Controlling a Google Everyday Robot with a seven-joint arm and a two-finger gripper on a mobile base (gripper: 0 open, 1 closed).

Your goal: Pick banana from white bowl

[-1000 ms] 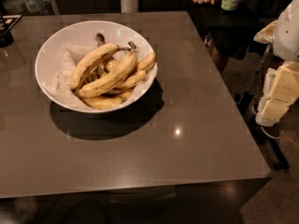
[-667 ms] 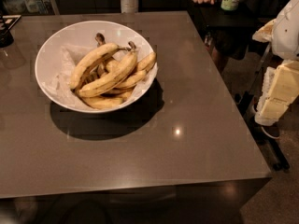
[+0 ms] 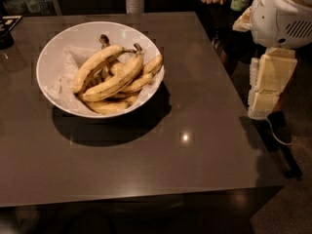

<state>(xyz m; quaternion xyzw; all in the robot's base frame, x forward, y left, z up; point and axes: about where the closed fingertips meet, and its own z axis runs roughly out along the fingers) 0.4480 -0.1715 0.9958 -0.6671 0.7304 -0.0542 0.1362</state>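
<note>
Plainly, the white bowl (image 3: 52, 52) sits on the dark table (image 3: 204, 145) in the upper left of the frame; the banana (image 3: 114, 81), long and flecked, lies atop the heap inside it; the gripper (image 3: 267, 84) hangs at the right edge, beyond the table, well apart from the bowl; it is spread wide open.

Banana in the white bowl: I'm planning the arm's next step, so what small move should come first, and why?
Probably swing the gripper left, over the table and toward the white bowl. The gripper hangs beyond the table's right edge, well apart from the bowl, while the long banana lies on top of the pile with nothing covering it.
</note>
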